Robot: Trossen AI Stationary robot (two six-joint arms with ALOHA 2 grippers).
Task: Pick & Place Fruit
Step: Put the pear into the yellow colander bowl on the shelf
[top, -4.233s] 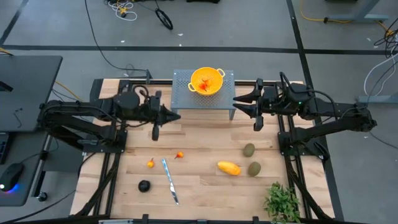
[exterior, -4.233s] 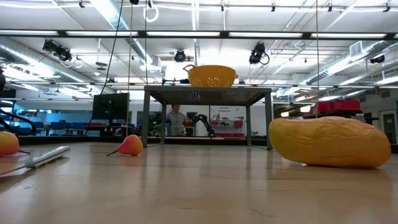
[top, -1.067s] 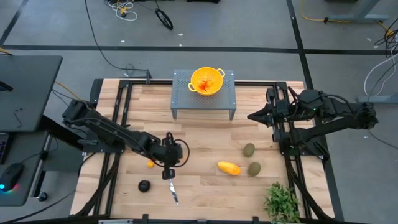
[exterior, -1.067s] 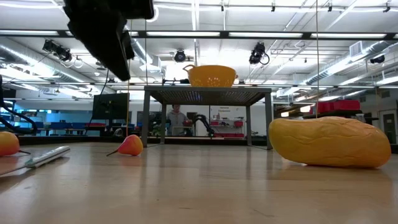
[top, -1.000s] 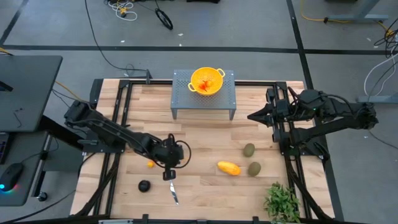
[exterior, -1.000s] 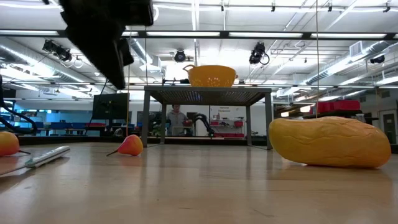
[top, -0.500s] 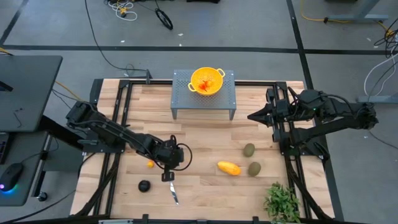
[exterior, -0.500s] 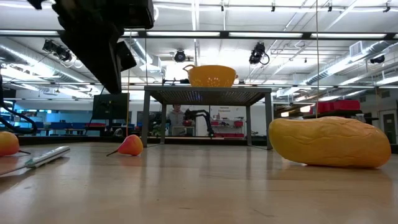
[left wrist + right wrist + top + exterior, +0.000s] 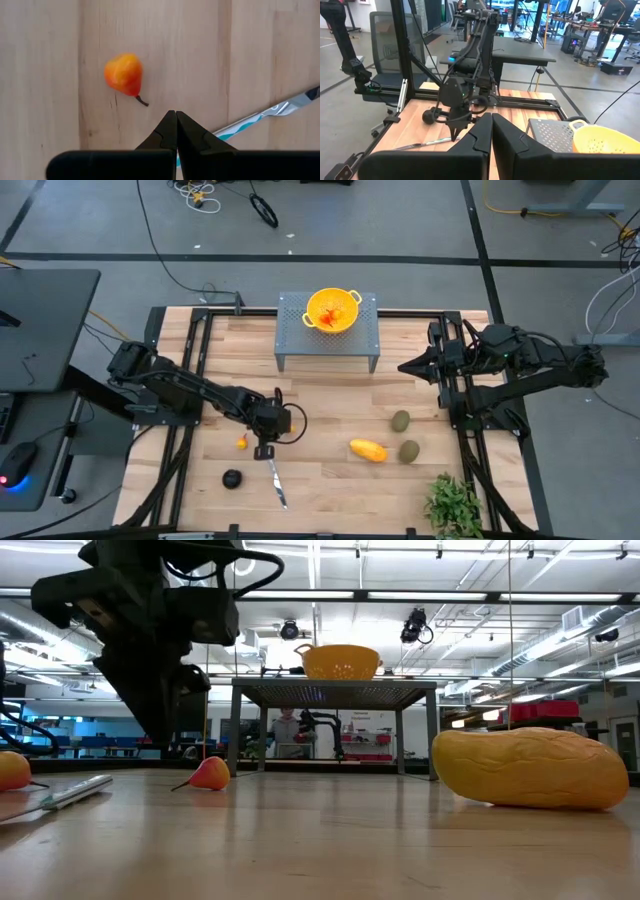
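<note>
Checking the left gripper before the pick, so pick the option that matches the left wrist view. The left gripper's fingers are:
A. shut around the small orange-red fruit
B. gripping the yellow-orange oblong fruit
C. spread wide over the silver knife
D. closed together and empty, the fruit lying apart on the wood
D: in the left wrist view the left gripper has its tips pressed together, with the small orange-red fruit lying clear of them on the table.

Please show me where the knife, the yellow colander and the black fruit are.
knife (image 9: 275,480): high view, middle of the blade.
colander (image 9: 333,310): high view, inside of the bowl, beside the red pieces.
black fruit (image 9: 232,478): high view, centre of its top.
</note>
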